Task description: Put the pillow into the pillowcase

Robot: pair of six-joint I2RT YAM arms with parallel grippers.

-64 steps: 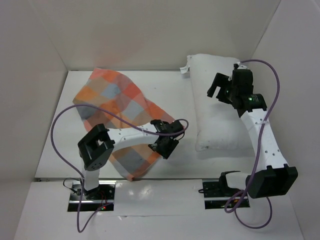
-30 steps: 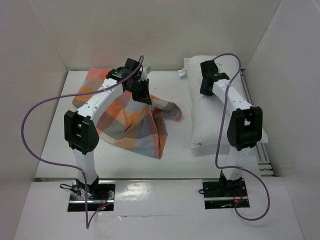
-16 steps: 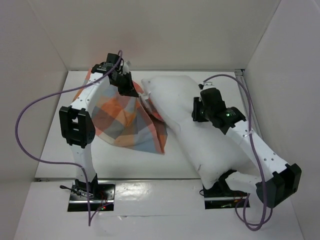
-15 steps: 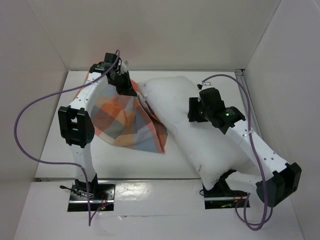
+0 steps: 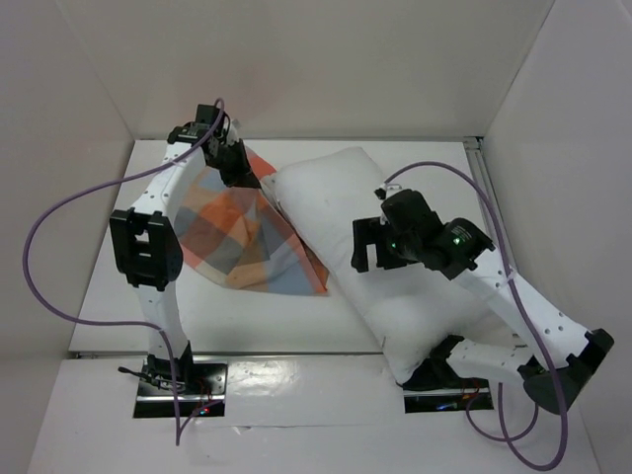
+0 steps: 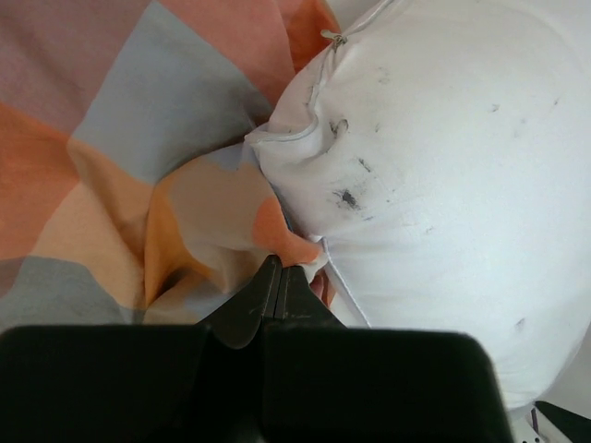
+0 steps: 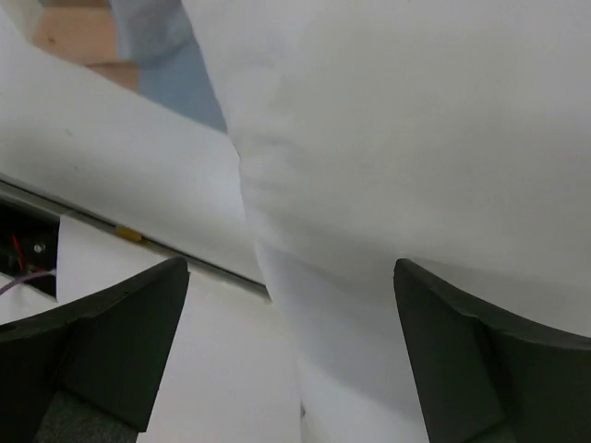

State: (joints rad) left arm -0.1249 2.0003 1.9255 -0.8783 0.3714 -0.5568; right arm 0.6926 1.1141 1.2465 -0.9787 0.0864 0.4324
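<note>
Left gripper (image 6: 277,280): 2 fingers pinched shut on pillowcase (image 5: 232,232) edge, far left of table (image 5: 276,321). Pillowcase lay spread left of centre, touching pillow (image 5: 326,197) corner. Pillow ran diagonally, far centre to near right. Right gripper (image 5: 367,245) hung above pillow, jaws wide, empty.

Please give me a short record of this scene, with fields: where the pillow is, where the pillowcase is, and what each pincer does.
pillow: lies diagonally on the table, far corner against the pillowcase, nearly all of it outside
pillowcase: spread to the left of the pillow, held at its far edge
left pincer: shut on the pillowcase edge, beside the pillow's corner
right pincer: open, over the pillow's middle, holding nothing
task state: pillow not yet in the pillowcase
</note>
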